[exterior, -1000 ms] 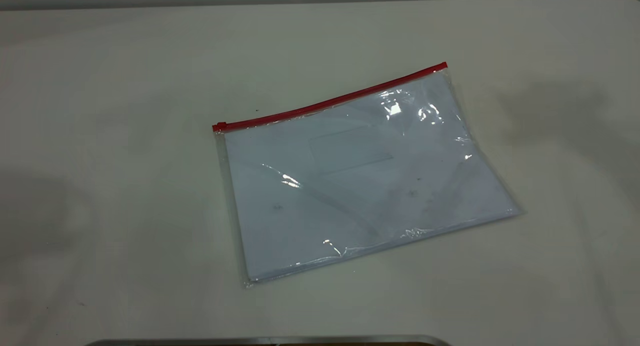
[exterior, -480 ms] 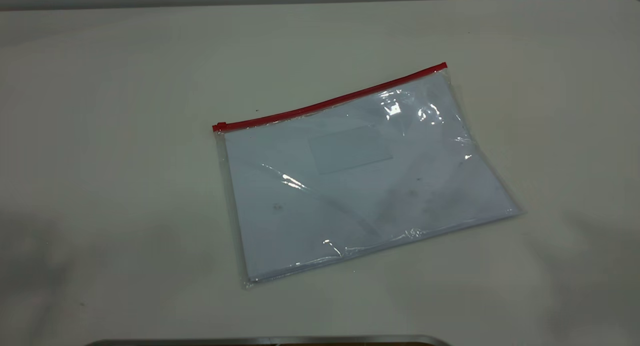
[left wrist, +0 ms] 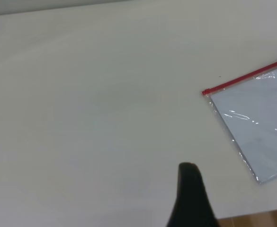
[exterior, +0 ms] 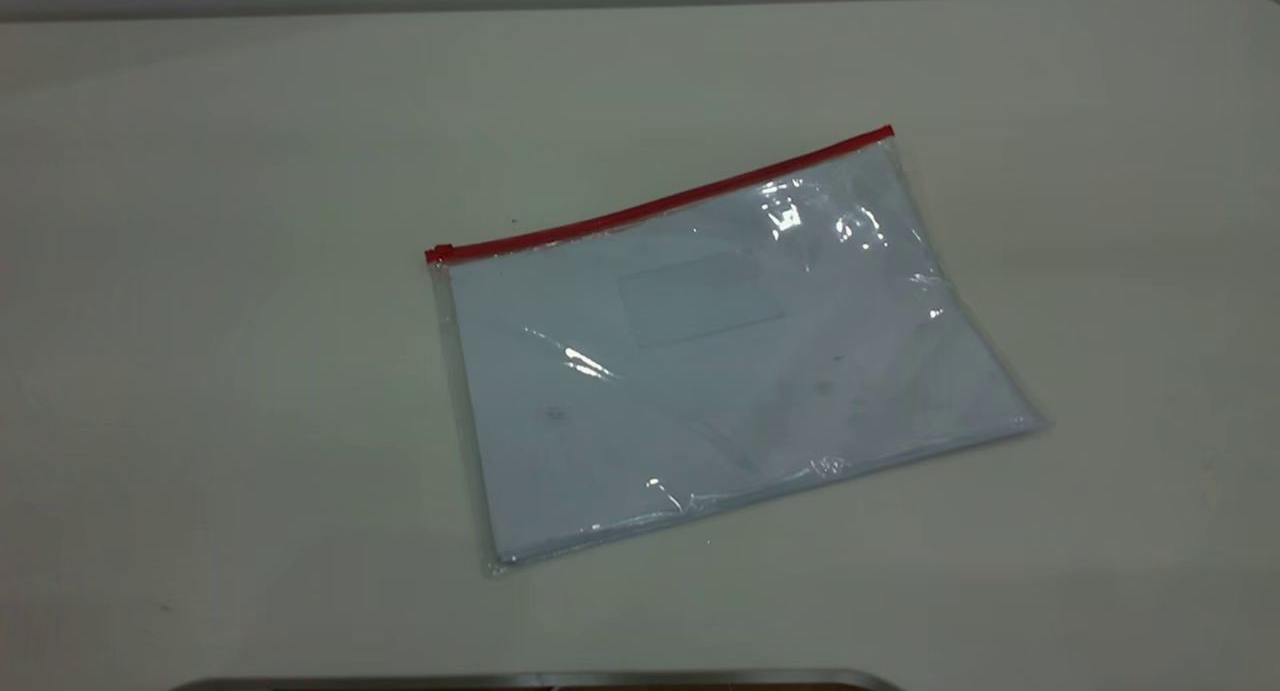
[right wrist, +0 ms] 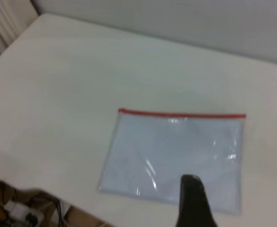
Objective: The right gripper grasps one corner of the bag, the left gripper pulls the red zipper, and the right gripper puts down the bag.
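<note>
The bag (exterior: 720, 361) lies flat on the white table, clear and wrinkly with white paper inside. The red zipper (exterior: 660, 206) runs along its far long edge, with the slider tab (exterior: 440, 253) at the left end and the red-tipped corner (exterior: 885, 131) at the right end. Neither gripper shows in the exterior view. The left gripper (left wrist: 189, 189) is a single black tip over bare table, well away from the bag (left wrist: 261, 127) and its zipper (left wrist: 245, 78). The right gripper (right wrist: 192, 198) is a single black tip held high above the bag (right wrist: 176, 151).
A metal rim (exterior: 540, 679) shows at the near edge of the exterior view. The table's edge and wooden floor (left wrist: 256, 220) show in the left wrist view. Cables (right wrist: 20, 210) lie below the table's edge in the right wrist view.
The dark shadows on the table at the left and right of the bag have faded away. The bag has not moved.
</note>
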